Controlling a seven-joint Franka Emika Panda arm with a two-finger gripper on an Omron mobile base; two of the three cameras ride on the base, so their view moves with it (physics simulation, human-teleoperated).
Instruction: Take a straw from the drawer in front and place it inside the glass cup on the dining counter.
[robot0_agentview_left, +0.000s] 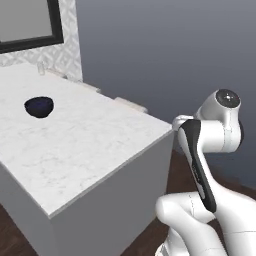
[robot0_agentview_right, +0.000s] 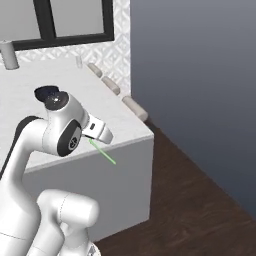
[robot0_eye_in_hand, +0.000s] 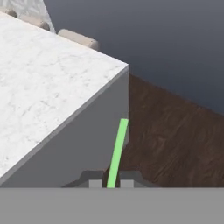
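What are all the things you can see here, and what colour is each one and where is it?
dining counter: one, white marble with grey veins, grey sides, ahead of the robot.
straw: one, light green, held in the gripper, pointing out past the counter's corner.
bowl: one, dark blue, on the counter top.
glass cup: one, clear, small, at the counter's far end near the wall.
paper towel roll: one, pale grey-white, upright at the counter's far end.
bar stools: three seen, beige cushions, along the counter's far edge.
window: dark frame, on the patterned wall.
floor: dark brown wood.
gripper: one, shut on the straw.
arm: one, white with dark joints.
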